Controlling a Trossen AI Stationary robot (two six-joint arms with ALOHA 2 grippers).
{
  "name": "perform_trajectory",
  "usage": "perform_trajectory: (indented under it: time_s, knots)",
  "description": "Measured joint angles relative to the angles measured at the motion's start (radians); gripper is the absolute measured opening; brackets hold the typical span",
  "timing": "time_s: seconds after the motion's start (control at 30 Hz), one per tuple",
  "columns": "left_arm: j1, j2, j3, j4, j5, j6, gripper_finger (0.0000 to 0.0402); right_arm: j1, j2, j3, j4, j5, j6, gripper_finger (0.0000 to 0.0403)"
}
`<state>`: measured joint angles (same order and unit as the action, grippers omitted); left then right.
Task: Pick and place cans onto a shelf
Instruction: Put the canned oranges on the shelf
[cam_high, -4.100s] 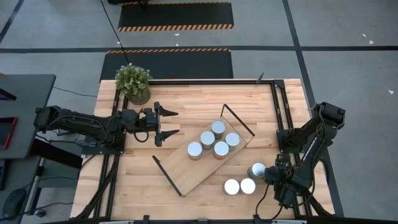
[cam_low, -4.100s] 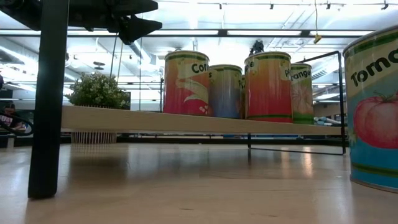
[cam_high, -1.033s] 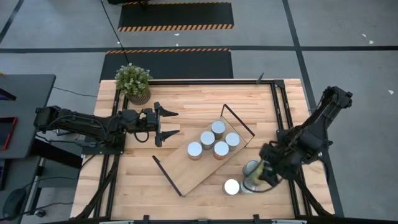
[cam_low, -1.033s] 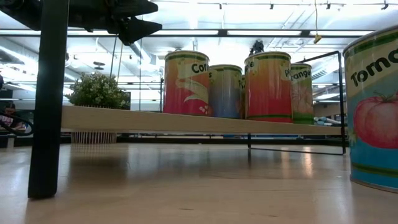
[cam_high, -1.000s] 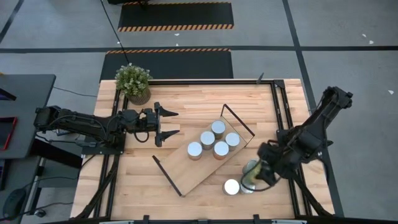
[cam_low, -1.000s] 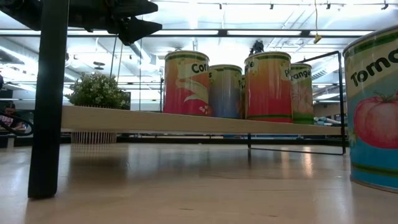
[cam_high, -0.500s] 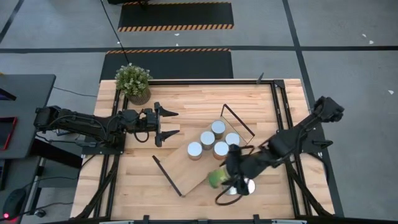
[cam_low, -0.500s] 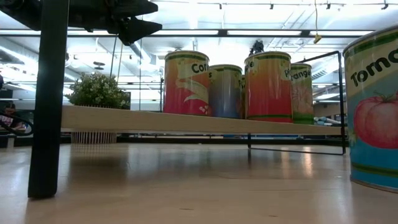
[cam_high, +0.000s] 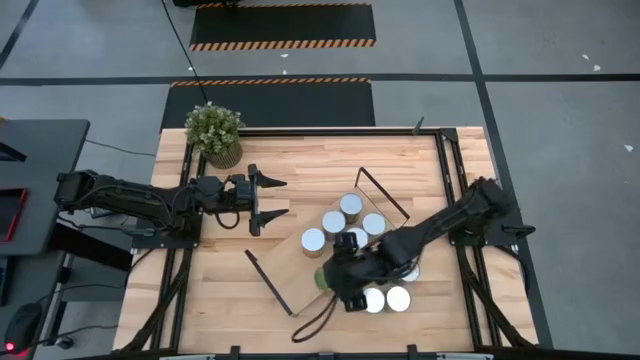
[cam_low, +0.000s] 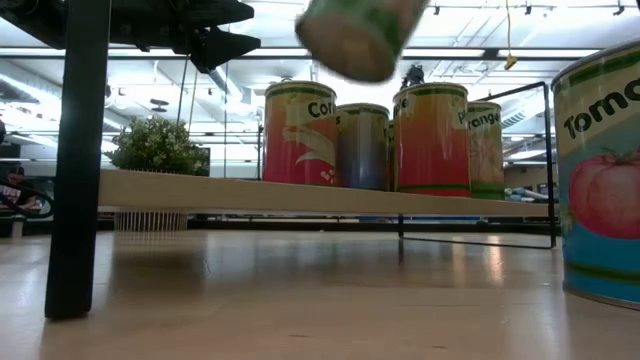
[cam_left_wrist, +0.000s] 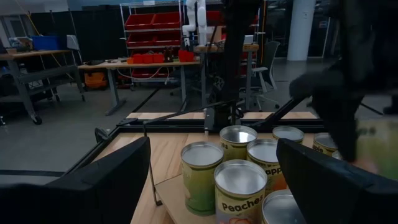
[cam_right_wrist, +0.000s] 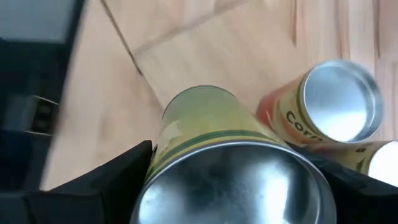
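A green-sided can (cam_right_wrist: 231, 163) is clamped between the two dark fingers of the right gripper (cam_high: 338, 277), which is closed on its sides and carries it above the light-wood shelf (cam_high: 290, 270), over the board's bare part just in front of the cans already standing there. In the low view the same can (cam_low: 360, 30) hangs tilted and clear of the board, above the row of standing tins. In the high view five silver-topped cans show on the shelf: one nearest the left arm (cam_high: 313, 239), one beside it (cam_high: 332, 221), one farther back (cam_high: 350, 205) and one by the black wire end frame (cam_high: 373, 223); the right arm partly covers the fifth, next to them. The right wrist view shows an orange can with lettering beginning "Corn" (cam_right_wrist: 323, 112) just beyond the held one. Two more cans (cam_high: 398, 298) stand on the tabletop (cam_high: 220, 290) touching each other, near the shelf's corner toward the right arm. The left gripper (cam_high: 268, 199) hovers well apart from the shelf, over the table's left half, its fingers spread partway and holding nothing. A potted green plant (cam_high: 214, 131) stands at the table's far left corner.
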<state>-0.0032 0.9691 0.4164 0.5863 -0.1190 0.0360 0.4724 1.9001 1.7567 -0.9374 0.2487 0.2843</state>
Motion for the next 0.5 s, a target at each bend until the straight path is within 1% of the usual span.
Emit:
perform_trajectory:
  time_s: [0.2, 0.33, 0.5]
  knots:
    - [0.000, 0.000, 0.000, 0.000, 0.000, 0.000, 0.0355, -0.027, 0.098, 0.012, -0.041, -0.011, -0.019, 0.0332]
    - [0.000, 0.000, 0.000, -0.001, 0.000, -0.004, 0.0355, -0.043, 0.112, 0.013, -0.071, -0.038, -0.016, 0.0332]
    - [0.000, 0.000, 0.000, -0.001, 0.000, -0.006, 0.0355, -0.056, 0.112, 0.014, -0.078, -0.042, -0.015, 0.0332]
